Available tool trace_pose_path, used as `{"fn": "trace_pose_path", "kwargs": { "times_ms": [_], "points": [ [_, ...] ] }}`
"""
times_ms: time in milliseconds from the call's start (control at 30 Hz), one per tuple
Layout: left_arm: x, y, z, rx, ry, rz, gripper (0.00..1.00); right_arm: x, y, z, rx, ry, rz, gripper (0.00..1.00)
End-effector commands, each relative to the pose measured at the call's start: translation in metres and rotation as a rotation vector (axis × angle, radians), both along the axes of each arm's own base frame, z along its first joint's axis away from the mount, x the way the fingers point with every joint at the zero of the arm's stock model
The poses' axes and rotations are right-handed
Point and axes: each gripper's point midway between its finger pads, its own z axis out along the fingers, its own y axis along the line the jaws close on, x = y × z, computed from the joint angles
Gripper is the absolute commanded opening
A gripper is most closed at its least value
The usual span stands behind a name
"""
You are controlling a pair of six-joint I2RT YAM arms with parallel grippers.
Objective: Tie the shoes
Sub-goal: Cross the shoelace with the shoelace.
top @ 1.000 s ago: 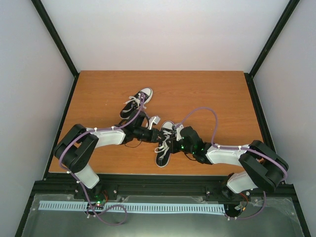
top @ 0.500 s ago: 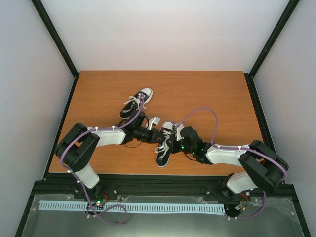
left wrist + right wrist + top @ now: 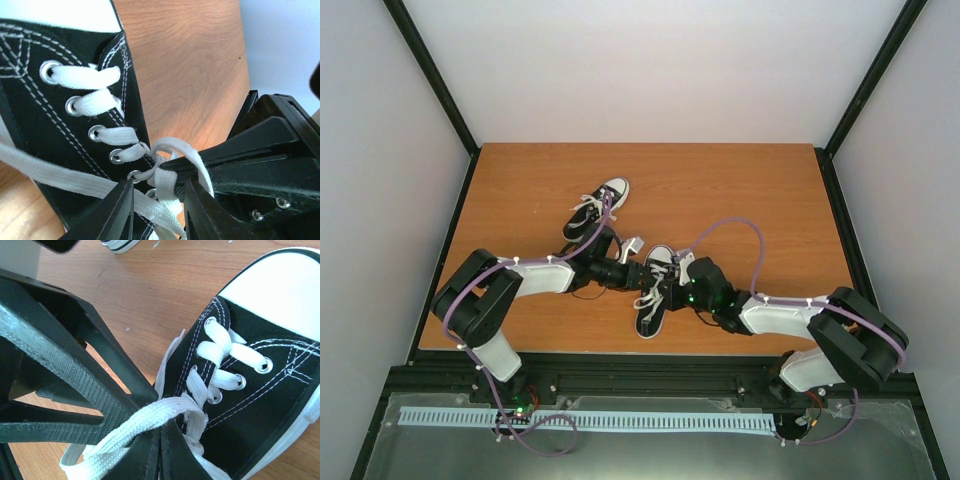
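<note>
Right gripper point(image 3: 160, 450) clamped shut on white lace point(image 3: 145, 422) of near shoe point(image 3: 655, 285); left gripper point(image 3: 159, 210) slightly parted astride lace; second shoe point(image 3: 597, 210) at 11 o'clock.

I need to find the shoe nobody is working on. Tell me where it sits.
In the top view the untouched sneaker lies left of centre on the table, beyond the left gripper and up-left of the shoe being laced.

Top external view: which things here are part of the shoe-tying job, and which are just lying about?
Part of the job:
- near shoe, between both arms
- its white lace, pinched in the shut right pincer
- left pincer, jaws apart around a lace strand
- far shoe, untouched

Lying about:
- nothing loose; only the wooden table
</note>
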Motion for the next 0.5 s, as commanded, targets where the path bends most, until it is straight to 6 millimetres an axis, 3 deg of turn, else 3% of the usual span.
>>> {"fn": "trace_pose_path", "kwargs": {
  "times_ms": [0,267,467],
  "points": [
    [0.0038,0.0004,0.0092,-0.022,-0.023,0.020,0.30,0.0036,0.0029,0.0206,0.058,-0.065,-0.013,0.03],
    [0.0047,-0.0037,0.0175,-0.053,-0.023,0.013,0.30,0.0020,0.0035,0.0188,0.065,-0.062,-0.006,0.03],
    [0.0032,-0.0063,0.0185,-0.072,-0.010,0.001,0.23,0.0006,0.0085,0.0221,0.094,-0.066,0.014,0.03]
  ]
}}
